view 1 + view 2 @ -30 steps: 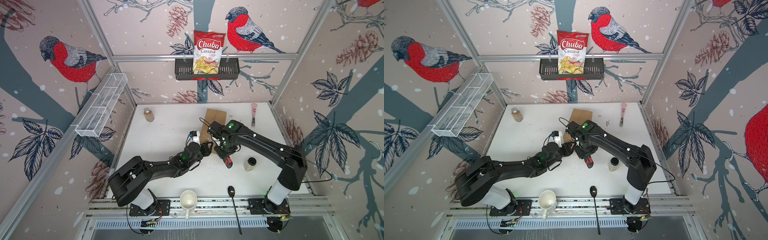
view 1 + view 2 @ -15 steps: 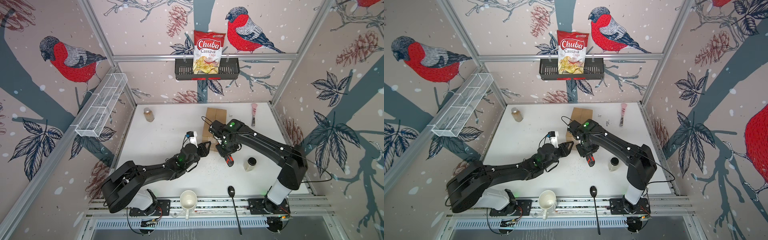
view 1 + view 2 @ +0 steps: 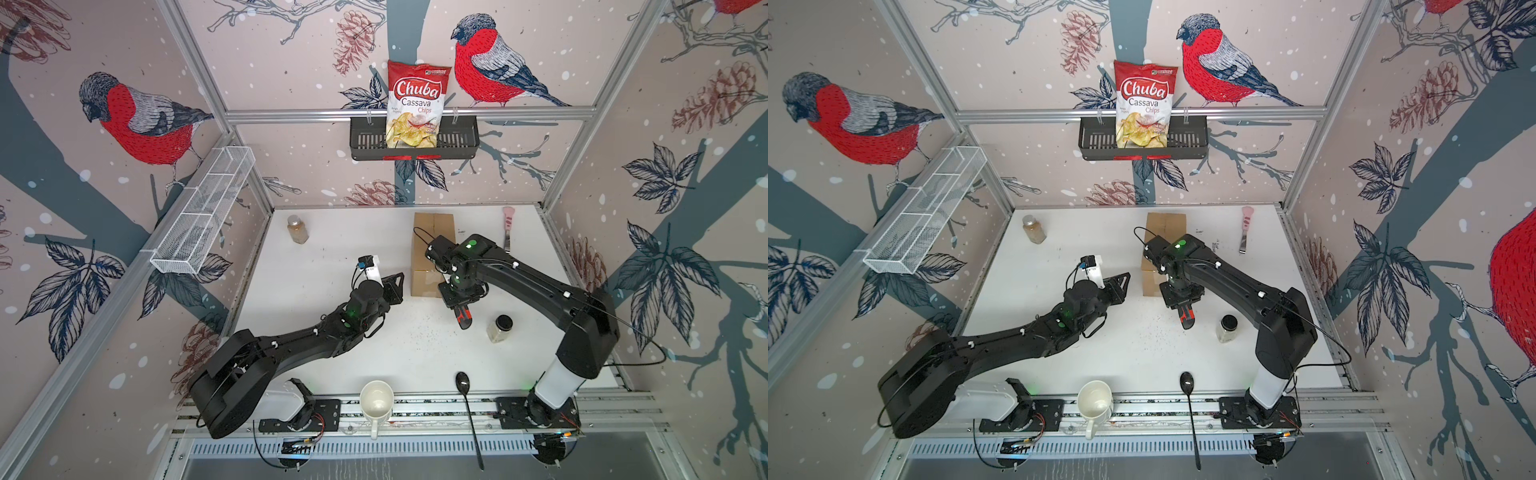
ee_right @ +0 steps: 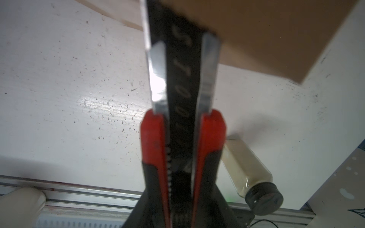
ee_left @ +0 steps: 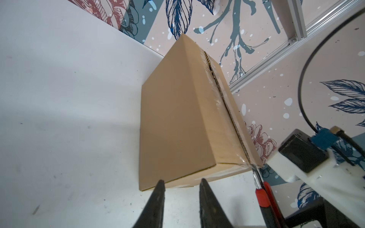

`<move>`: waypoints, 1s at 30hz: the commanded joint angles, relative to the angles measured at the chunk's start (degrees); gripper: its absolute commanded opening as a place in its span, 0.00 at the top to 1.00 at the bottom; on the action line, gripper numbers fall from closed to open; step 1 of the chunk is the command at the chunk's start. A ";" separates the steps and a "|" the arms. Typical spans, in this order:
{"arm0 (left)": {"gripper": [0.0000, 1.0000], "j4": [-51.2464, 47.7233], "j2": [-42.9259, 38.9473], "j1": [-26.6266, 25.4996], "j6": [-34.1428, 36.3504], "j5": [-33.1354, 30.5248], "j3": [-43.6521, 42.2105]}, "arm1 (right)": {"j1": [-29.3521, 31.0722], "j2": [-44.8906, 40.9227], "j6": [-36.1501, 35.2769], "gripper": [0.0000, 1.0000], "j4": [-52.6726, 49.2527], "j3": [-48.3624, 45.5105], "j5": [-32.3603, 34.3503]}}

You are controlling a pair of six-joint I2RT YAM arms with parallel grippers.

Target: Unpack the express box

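Right tool [image 3: 460,305] clamps knife [image 4: 182,128] — blade tip blurred at express box [image 5: 173,122]; left tool [image 5: 182,181] parted.

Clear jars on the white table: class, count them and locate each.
2. A clear jar of brown contents stands near the table's back-left corner; a black-capped clear jar of pale contents stands front right, beside the right arm. The arms could hide another.

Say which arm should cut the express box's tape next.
Right: the right pincer grips the knife, blade at the end of the taped seam on the express box. The left pincer hovers empty, short of it.
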 commanded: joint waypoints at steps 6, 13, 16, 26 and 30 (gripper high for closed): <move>0.77 4.89 5.88 2.85 2.99 5.47 3.12 | -1.90 -0.50 1.98 0.98 -1.52 -0.40 1.05; 0.79 7.19 12.68 2.87 4.63 11.55 9.05 | -3.05 -0.43 2.18 0.98 -1.56 -0.10 0.21; 0.80 8.72 15.08 2.87 4.83 13.84 10.90 | -3.10 -0.24 2.18 0.98 -1.55 -0.24 -0.42; 0.82 14.94 19.93 2.85 3.93 17.99 11.94 | -3.34 -0.51 2.18 0.98 -1.54 -1.14 -3.00; 0.83 17.03 19.74 2.62 3.37 18.56 10.89 | -3.34 -0.29 1.96 0.98 -1.57 -0.74 -3.71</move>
